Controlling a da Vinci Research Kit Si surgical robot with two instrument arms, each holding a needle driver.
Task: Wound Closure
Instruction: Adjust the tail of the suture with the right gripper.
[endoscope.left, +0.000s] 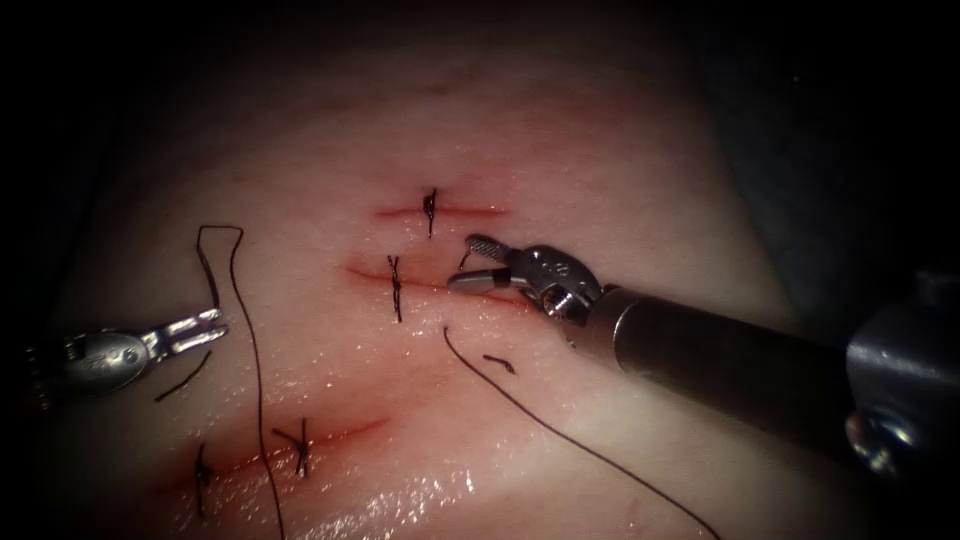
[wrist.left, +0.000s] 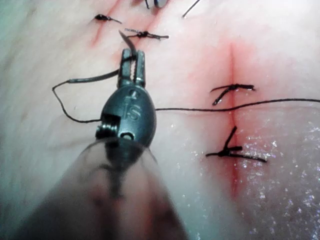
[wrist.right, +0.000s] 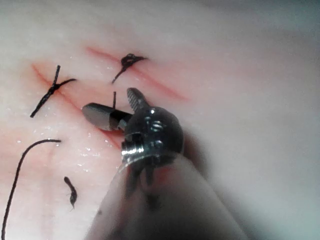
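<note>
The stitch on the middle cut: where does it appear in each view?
Endoscope: the middle stitch, left of the open, empty right tool.
Left wrist: the middle stitch, beyond the left tool, which holds the needle.
Right wrist: the X-shaped middle stitch.
Shared landmark: the upper cut's stitch beside it.

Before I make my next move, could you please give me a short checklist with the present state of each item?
1. Left pincer shut on the needle, left of the cuts: ok.
2. Right pincer open and holding nothing, over the middle cut: ok.
3. Needle in the left pincer, not in the tissue: ok.
4. Tied stitch crossing the middle cut: ok.
5. Loose cut end lying on the tissue near the right pincer: not ok, probably worth clearing.
</note>
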